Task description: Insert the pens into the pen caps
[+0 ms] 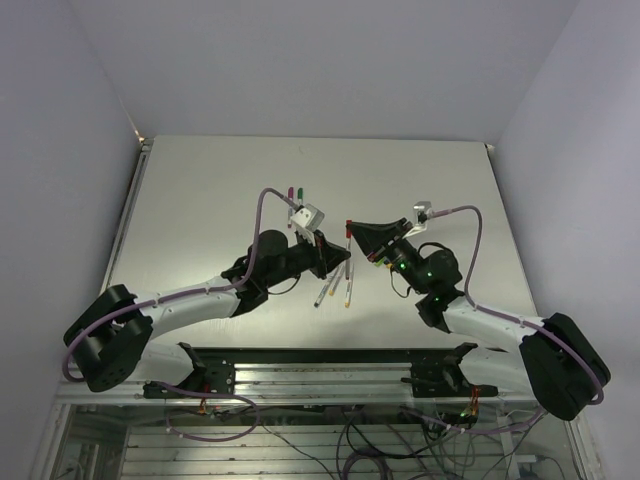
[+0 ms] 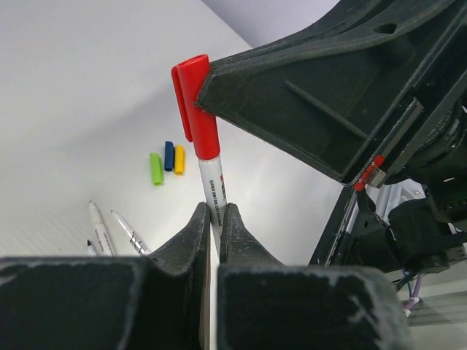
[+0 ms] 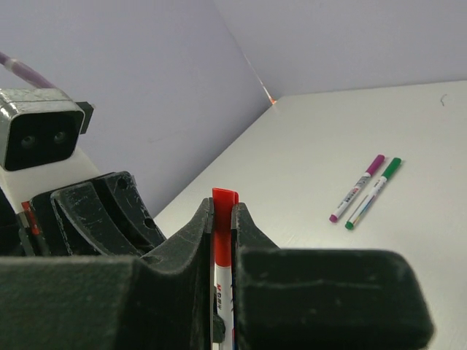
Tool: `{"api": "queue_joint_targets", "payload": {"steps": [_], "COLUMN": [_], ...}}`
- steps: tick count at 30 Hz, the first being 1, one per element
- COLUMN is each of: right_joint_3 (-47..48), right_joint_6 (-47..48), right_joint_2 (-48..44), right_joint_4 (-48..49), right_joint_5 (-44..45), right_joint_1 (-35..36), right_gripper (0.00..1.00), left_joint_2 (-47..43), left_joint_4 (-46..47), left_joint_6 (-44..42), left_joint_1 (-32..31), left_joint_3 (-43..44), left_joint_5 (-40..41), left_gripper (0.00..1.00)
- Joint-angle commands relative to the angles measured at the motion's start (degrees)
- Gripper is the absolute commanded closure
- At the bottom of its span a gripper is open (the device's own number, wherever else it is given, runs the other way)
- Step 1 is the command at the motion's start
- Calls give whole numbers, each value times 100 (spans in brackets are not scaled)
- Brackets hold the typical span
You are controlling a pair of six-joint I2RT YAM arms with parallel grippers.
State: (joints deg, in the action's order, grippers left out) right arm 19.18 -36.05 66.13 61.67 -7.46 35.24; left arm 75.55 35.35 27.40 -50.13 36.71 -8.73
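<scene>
The left claw was clamped on the white barrel of the pen, holding it off the bench in the gap between the two arms, so its far end stood free for the other arm to work on. The right claw was closed on the red cap from the opposite side, pinching it across its width. That split looked deliberate: one arm steadied the stick while the other could push along its length. The cap sat over the pen's end (whether it was pressed fully home could not be told from these views), so the step in hand was judged to be the seating of this one.

On the bench below lay a green cap, a blue cap and a yellow cap, bunched side by side. The uncapped pens lay flat near them, which looked like the work left to do. Farther back, a magenta-capped pen and a green-capped pen lay parallel, just beside each other and well apart from the loose pieces, probably set aside as finished.
</scene>
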Motion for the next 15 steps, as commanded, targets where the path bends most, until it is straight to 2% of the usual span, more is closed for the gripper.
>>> {"api": "queue_joint_targets", "payload": {"steps": [1, 15], "right_joint_3": [-250, -127], "right_joint_6": [238, 278], "right_joint_2": [186, 687], "right_joint_4": [-1389, -1559], "right_joint_5": [-202, -61], "right_joint_1": [315, 729], "right_gripper": [100, 100], "left_joint_2": [-462, -654], "left_joint_4": [1285, 1371], "left_joint_6": [-298, -295], "left_joint_1": [59, 347], "left_joint_3": [557, 508], "left_joint_5": [548, 658], "left_gripper": [93, 93]}}
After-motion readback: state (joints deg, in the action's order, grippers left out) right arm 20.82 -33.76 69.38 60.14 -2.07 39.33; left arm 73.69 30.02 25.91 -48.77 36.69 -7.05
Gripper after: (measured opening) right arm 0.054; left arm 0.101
